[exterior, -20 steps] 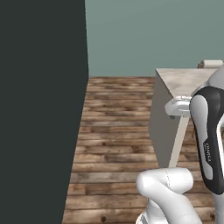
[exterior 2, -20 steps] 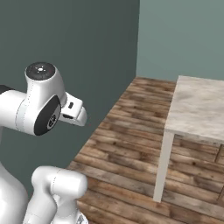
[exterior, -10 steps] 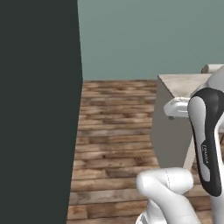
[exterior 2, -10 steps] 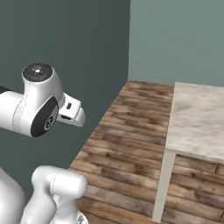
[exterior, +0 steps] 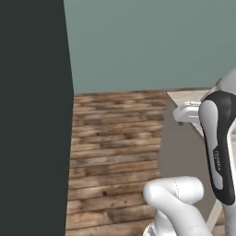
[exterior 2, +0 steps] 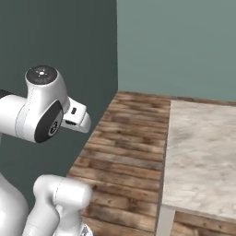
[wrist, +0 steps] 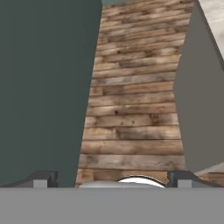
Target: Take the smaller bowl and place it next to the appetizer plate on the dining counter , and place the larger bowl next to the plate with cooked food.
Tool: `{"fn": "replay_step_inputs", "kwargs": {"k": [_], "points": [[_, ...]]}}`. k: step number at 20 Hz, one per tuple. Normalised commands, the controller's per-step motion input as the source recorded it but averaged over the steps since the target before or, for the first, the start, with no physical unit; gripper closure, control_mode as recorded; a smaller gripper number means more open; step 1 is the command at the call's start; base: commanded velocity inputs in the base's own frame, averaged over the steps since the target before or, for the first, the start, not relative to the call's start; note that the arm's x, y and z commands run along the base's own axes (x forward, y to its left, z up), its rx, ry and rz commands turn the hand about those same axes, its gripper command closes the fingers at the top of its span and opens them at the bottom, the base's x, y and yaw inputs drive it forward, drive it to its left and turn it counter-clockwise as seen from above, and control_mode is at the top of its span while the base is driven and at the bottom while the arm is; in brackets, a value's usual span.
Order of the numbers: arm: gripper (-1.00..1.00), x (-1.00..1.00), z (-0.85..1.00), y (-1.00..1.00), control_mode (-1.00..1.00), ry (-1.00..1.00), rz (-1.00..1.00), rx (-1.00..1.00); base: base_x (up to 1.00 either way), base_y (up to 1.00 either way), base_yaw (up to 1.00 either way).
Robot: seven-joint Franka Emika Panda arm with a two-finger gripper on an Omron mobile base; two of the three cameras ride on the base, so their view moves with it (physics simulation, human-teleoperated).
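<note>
I see a dark teal wall (exterior 2: 60,50) filling my left side, meeting a lighter grey-green wall (exterior: 152,44) ahead. Brown wood plank floor (wrist: 131,109) runs between them. The dining counter (exterior 2: 203,152), beige and marble-patterned, sits at my right, its visible corner bare. My gripper (wrist: 111,178) points down at the floor, fingers spread wide apart, holding nothing. I can read no writing or labels anywhere.
</note>
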Motion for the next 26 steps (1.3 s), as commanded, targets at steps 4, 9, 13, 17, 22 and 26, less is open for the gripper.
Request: {"fn": "replay_step_inputs", "kwargs": {"k": [4, 9, 13, 17, 22, 26], "points": [[-1.00, 0.00, 0.00, 0.00, 1.00, 0.00, 0.00, 0.00, 1.00, 0.32, -0.16], [-1.00, 0.00, 0.00, 0.00, 1.00, 0.00, 0.00, 0.00, 1.00, 0.27, -0.15], [-1.00, 0.00, 0.00, 0.00, 1.00, 0.00, 0.00, 0.00, 1.00, 0.21, -0.12], [-1.00, 0.00, 0.00, 0.00, 1.00, 0.00, 0.00, 0.00, 1.00, 0.21, -0.14], [-1.00, 0.00, 0.00, 0.00, 1.00, 0.00, 0.00, 0.00, 0.96, 0.03, -0.13], [-1.00, 0.00, 0.00, 0.00, 1.00, 0.00, 0.00, 0.00, 0.89, 0.03, -0.15]]}}
